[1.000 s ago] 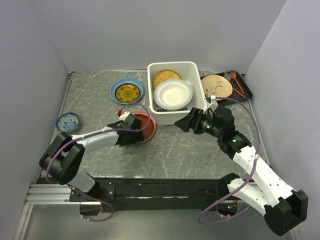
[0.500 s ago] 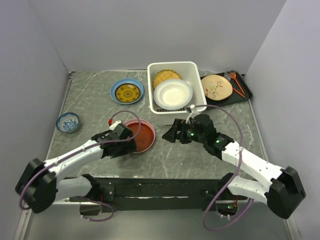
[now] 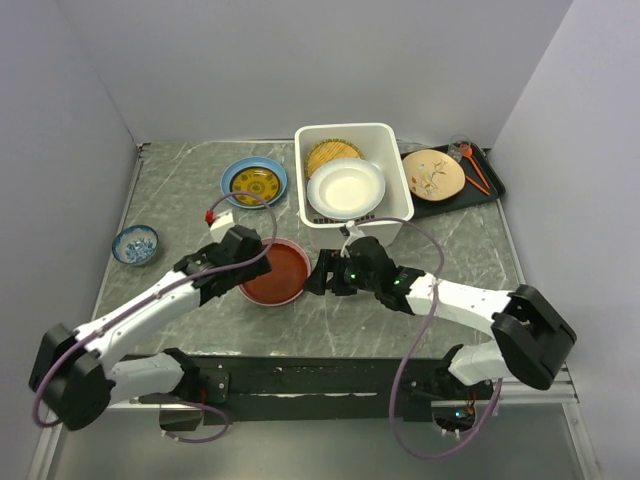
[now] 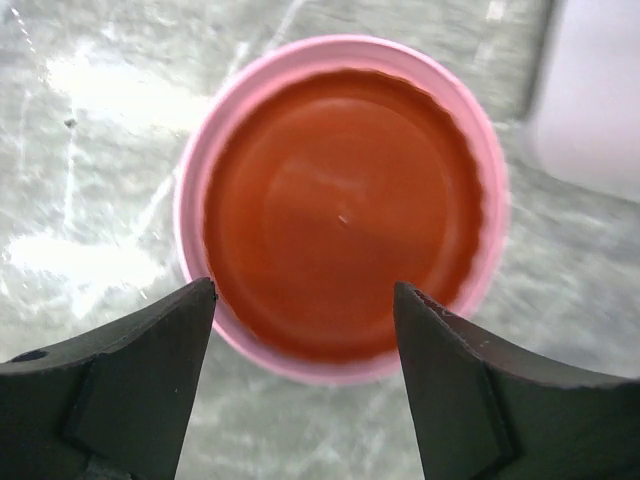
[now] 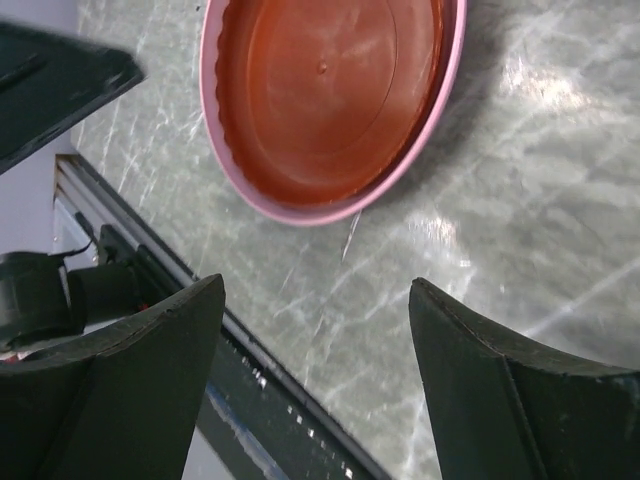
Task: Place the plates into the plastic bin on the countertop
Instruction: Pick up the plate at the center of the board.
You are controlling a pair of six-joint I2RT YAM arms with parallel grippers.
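A red plate (image 3: 277, 272) lies inside a pink plate (image 4: 492, 190) on the countertop (image 3: 180, 205), in front of the plastic bin (image 3: 398, 170). The bin holds a white plate (image 3: 345, 188) and a yellow lattice plate (image 3: 332, 155). My left gripper (image 3: 252, 264) hovers open over the stack's left edge, with the red plate (image 4: 340, 210) beyond its fingertips (image 4: 190, 310). My right gripper (image 3: 322, 276) stands open just right of the stack, over bare countertop (image 5: 500, 200), the red plate (image 5: 320, 90) ahead of it. A blue-rimmed plate (image 3: 254, 183) lies at the back left.
A cream plate with a branch (image 3: 433, 173) rests on a black tray (image 3: 492, 190) at the back right, with orange utensils beside it. A small blue patterned bowl (image 3: 135, 244) sits near the left wall. The dark base rail (image 5: 250, 370) runs along the near edge.
The right arm has closed in on the red and pink stack, the right gripper sliding left from the bin's front. The stack sits slightly nearer. Both jaws have narrowed a little.
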